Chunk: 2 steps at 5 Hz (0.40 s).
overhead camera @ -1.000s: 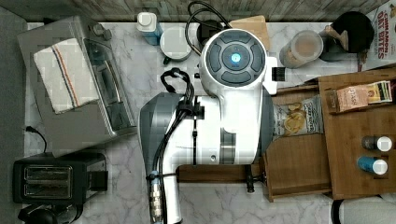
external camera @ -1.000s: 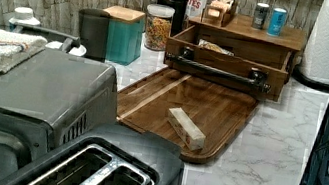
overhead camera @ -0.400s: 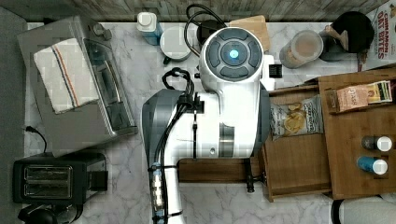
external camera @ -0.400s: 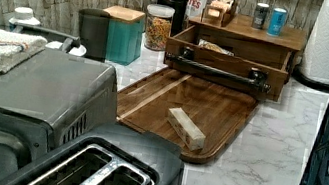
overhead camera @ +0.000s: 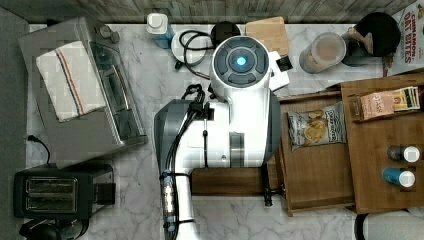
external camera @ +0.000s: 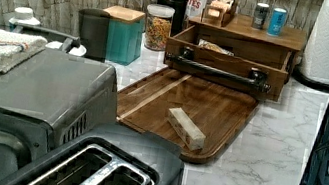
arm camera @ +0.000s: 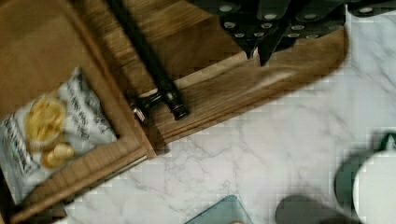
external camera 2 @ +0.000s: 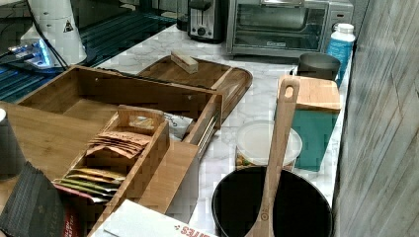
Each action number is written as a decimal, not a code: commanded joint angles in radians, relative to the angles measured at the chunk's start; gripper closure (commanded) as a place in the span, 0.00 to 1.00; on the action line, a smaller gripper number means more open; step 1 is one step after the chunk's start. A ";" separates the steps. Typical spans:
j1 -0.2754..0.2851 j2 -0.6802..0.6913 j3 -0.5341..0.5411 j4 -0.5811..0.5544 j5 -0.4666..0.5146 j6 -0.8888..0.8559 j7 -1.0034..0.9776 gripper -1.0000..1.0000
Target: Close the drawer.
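Your wide, shallow brown wooden drawer (external camera: 226, 62) stands pulled out from under the flat wooden top (external camera: 249, 29), its slim black bar handle (external camera: 219, 72) facing the dark rounded wooden board (external camera: 191, 104) on the marble counter (external camera: 262, 159). A chip bag (overhead camera: 316, 125) lies inside it. In the wrist view your gripper (arm camera: 259, 51) hangs over the board just beside the handle, fingertips nearly together, grasping nothing. A small wooden block (external camera: 186, 128) rests on the board
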 commanded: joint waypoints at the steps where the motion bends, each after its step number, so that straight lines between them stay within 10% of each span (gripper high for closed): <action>1: 0.070 -0.158 0.069 -0.362 -0.048 0.220 -0.265 1.00; 2: 0.100 -0.168 0.064 -0.464 -0.096 0.308 -0.250 1.00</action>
